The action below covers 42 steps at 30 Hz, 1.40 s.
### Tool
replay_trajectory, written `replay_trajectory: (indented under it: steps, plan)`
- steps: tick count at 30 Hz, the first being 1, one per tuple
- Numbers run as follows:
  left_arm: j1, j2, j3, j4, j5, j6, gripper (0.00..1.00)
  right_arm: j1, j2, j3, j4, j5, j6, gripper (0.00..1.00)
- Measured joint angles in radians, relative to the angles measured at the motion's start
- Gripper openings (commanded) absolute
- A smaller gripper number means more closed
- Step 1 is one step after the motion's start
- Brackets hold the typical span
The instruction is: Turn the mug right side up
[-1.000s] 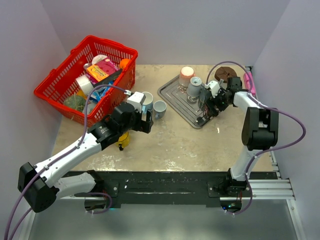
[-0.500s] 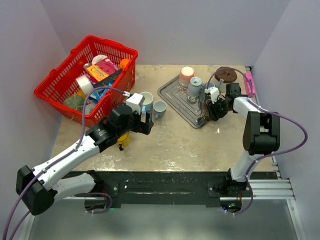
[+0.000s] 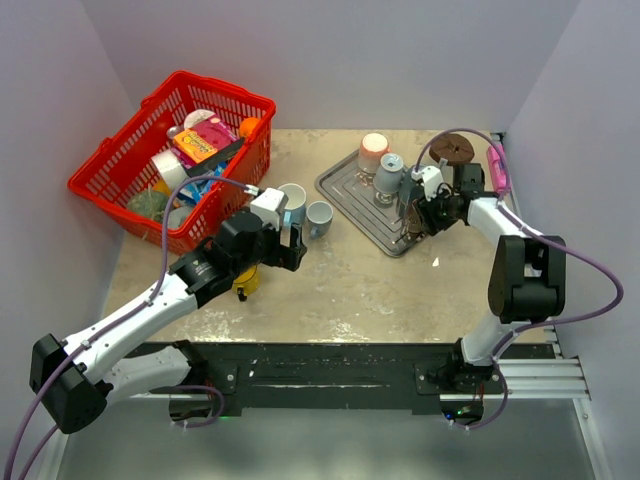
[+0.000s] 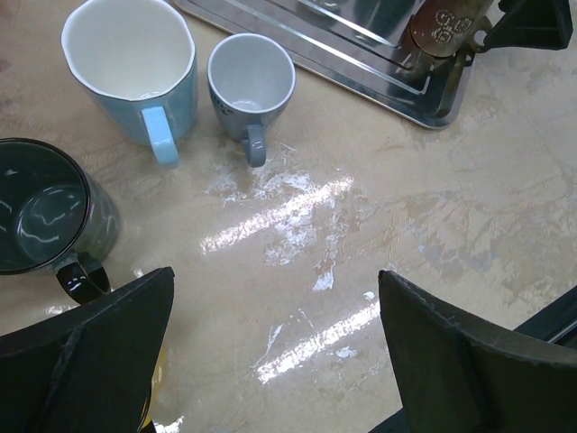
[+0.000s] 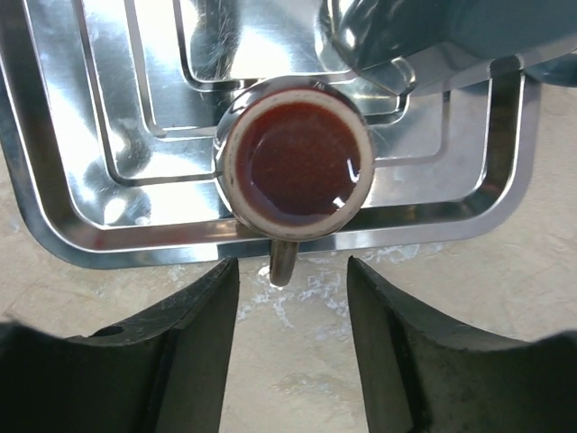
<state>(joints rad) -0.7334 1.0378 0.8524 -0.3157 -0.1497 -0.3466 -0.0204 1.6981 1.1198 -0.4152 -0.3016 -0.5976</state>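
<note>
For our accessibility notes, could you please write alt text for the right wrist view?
A brown, cream-ringed ceramic mug sits on a ribbed silver metal tray, handle pointing toward the camera. The right gripper has its fingers apart either side of the handle, not touching.

— What's the tray [image 5: 108, 135] made of?
— Metal, polished to a mirror, with stepped ridges that catch the light.
— And the mug [image 5: 297, 162] on it?
— Glazed ceramic by the look: glossy brown, with a paler cream rim.
— The table [image 4: 451, 225]?
— Smooth and shiny, beige with a marbled pattern; streaks of glare lie across it.
— The others?
— All glazed and glossy: the pale blue mug [image 4: 131, 54], the grey-blue mug [image 4: 251, 81] and the dark mug [image 4: 45, 212], which mirrors the lights.
— The basket [image 3: 110, 165]?
— Red plastic lattice.
— The left gripper [image 4: 275, 347]?
— Matt black plastic.
</note>
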Motion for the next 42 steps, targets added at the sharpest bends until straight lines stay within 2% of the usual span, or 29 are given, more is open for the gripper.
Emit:
replay_trajectory:
  steps: [10, 13, 16, 21, 22, 24, 25, 34, 42]
  plan:
    - [0.0, 0.001, 0.0, 0.004, 0.001, 0.0, 0.99, 0.007, -0.001, -0.012, 0.05, 0.024, 0.006, 0.45]
    - [0.0, 0.004, 0.0, 0.005, 0.002, -0.001, 0.99, 0.008, 0.001, -0.015, 0.056, 0.024, 0.008, 0.4]
    - [0.0, 0.009, 0.0, 0.007, 0.002, -0.001, 0.99, 0.008, 0.011, -0.015, 0.064, 0.024, 0.012, 0.3]
    - [0.0, 0.016, 0.0, 0.008, 0.002, 0.0, 0.99, 0.027, 0.036, -0.015, 0.067, 0.046, 0.019, 0.26]
    - [0.0, 0.018, 0.0, 0.008, 0.003, -0.001, 0.99, 0.032, 0.039, -0.015, 0.068, 0.05, 0.02, 0.22]
    - [0.0, 0.021, 0.0, 0.008, 0.006, 0.0, 0.99, 0.041, 0.043, -0.015, 0.071, 0.054, 0.022, 0.03]
    - [0.0, 0.023, 0.0, 0.008, 0.006, 0.0, 0.99, 0.044, 0.044, -0.015, 0.072, 0.06, 0.024, 0.0]
    - [0.0, 0.027, 0.0, 0.008, 0.009, -0.001, 0.99, 0.051, 0.038, -0.019, 0.108, 0.068, 0.08, 0.0]
    - [0.0, 0.025, 0.0, 0.007, 0.013, -0.001, 0.99, 0.051, -0.043, -0.05, 0.191, -0.112, 0.352, 0.0]
